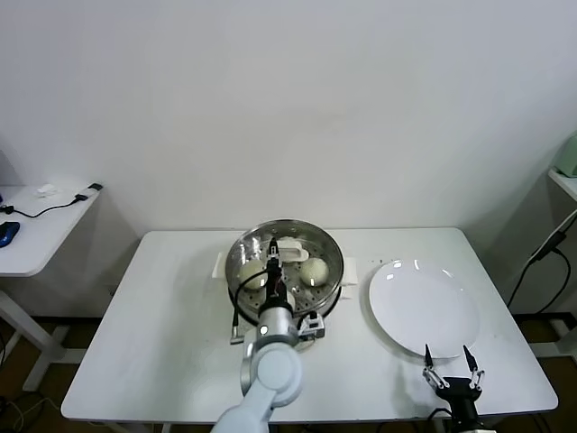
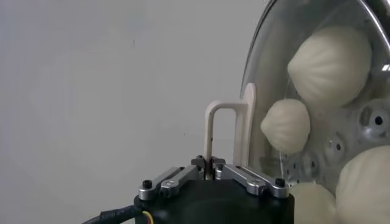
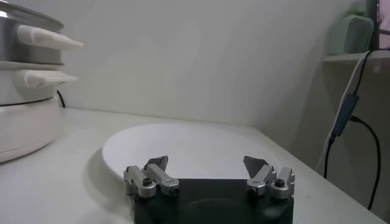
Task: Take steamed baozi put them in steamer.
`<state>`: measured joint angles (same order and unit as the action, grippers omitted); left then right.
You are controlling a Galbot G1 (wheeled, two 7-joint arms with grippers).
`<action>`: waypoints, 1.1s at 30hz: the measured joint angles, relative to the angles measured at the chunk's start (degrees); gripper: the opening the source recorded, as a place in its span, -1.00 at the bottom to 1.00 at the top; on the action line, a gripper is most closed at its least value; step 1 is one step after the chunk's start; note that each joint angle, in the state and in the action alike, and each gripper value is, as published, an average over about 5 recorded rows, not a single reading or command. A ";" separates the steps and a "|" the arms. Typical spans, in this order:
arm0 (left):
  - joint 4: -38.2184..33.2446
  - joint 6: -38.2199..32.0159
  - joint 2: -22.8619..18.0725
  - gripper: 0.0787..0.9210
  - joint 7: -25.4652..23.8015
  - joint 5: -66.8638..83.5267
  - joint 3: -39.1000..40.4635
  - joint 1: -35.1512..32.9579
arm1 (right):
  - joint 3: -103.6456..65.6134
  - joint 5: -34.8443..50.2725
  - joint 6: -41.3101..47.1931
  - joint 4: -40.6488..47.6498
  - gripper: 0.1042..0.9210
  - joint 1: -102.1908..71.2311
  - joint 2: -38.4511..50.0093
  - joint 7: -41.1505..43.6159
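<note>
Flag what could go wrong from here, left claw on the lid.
1. The left claw is shut on just the thin white handle of the glass lid, resting on the steamer; it could twist or slip.
2. Left off-centre, the lid may press a baozi.
3. Right claw is open by the plate; a swing could nudge it.

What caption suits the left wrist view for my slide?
Left gripper shut on the glass lid's handle, baozi visible through the lid.

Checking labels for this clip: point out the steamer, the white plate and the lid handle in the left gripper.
steamer [image 1: 330,249]: head view, on its steel rim, robot's right side.
white plate [image 1: 424,311]: head view, on its bare middle.
lid handle [image 2: 214,122]: left wrist view, on the white loop above the shut left gripper [image 2: 209,164].
</note>
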<state>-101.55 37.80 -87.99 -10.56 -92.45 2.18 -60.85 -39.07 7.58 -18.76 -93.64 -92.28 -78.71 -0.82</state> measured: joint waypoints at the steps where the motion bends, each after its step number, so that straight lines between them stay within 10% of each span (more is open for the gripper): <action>1: 0.02 -0.01 0.06 -0.84 0.04 -0.03 -0.03 -0.04 | 0.01 -0.03 -0.09 0.01 0.76 -0.01 0.00 0.02; 7: 0.00 -0.06 0.15 -0.76 0.16 -0.19 -0.18 -0.54 | 0.01 -0.33 -0.34 0.01 0.76 -0.02 -0.11 0.12; 33: -12.38 -6.67 6.90 0.76 4.92 19.89 -0.91 -6.02 | 0.39 0.55 -2.18 0.00 0.76 0.20 -0.56 0.83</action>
<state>-113.93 31.14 -81.09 -5.64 -72.56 1.27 -66.87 -38.68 8.13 -20.93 -93.64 -92.08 -79.27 0.02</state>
